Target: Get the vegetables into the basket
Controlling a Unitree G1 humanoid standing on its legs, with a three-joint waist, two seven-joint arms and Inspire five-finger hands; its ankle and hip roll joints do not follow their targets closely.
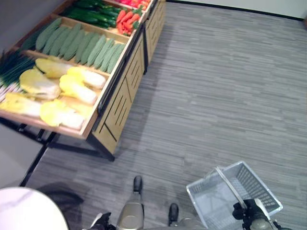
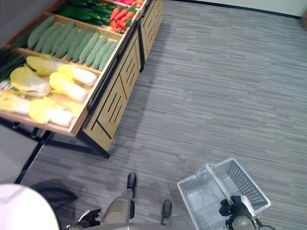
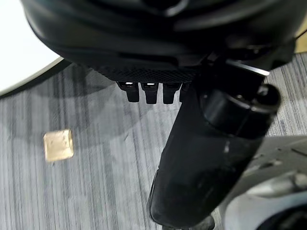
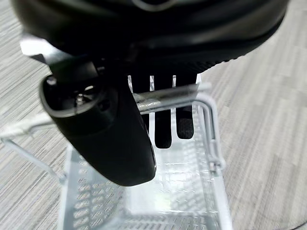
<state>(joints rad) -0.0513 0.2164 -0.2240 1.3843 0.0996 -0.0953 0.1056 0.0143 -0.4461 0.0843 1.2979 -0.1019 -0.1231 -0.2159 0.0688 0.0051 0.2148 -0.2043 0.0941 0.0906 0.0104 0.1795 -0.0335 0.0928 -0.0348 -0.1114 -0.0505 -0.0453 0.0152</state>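
Wooden display stand with slatted sides runs along the upper left of the left eye view; its sloping trays hold pale yellow cabbages nearest the robot, then a row of ridged green gourds, then dark green cucumbers beside orange carrots. Grey striped floor fills the rest, and a white round tabletop shows at the lower left corner. At the lower right, a white wire basket hangs above the floor, well apart from the stand, its handle rising to the right hand; no vegetable lies in it. The left hand shows at the bottom edge, low and to the left. Right eye view: the same layout, with the basket at the lower right under the right hand. Left wrist view: the left hand has its fingers spread open, only their short tips showing, with nothing between them, and the thumb stands out in front; a small tan square lies on the floor below. Right wrist view: the fingers of the right hand curl round the basket's wire handle, the thumb in front, and the empty mesh bottom hangs beneath.
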